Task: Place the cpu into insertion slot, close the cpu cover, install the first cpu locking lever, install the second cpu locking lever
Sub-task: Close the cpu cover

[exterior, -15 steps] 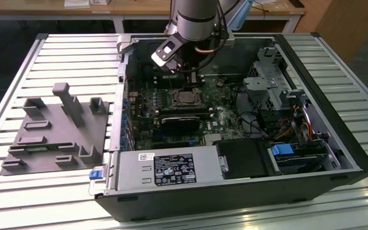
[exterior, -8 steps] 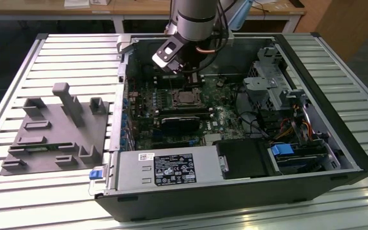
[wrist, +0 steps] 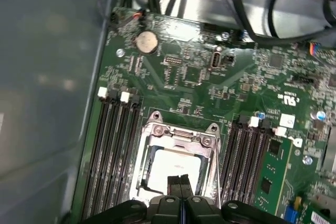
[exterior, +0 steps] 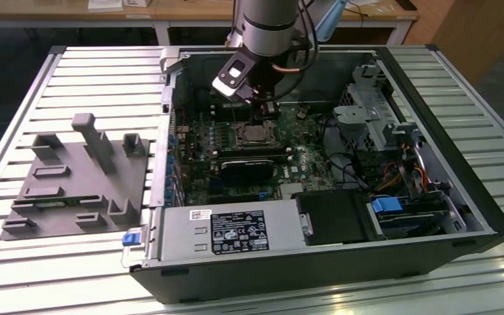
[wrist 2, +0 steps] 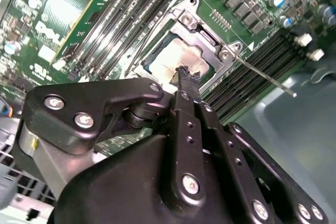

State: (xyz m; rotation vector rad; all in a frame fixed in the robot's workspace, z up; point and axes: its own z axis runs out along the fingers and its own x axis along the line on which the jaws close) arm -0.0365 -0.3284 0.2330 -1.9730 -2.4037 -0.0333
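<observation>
My hand [wrist: 180, 181] is closed and empty, tips just over the cpu [wrist: 176, 163]. The cpu sits in the insertion slot [wrist 2: 152, 65] under the cpu cover [wrist: 181, 136]. One locking lever [wrist 2: 265, 77] juts free alongside, across the memory slots [wrist: 247, 156].

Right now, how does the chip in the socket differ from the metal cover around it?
The chip is a solid square with a plain grey top; the metal cover is an open frame with a square window. The chip sits inside that window; the metal cover lies around its edges. Both are flat and silvery.
</observation>
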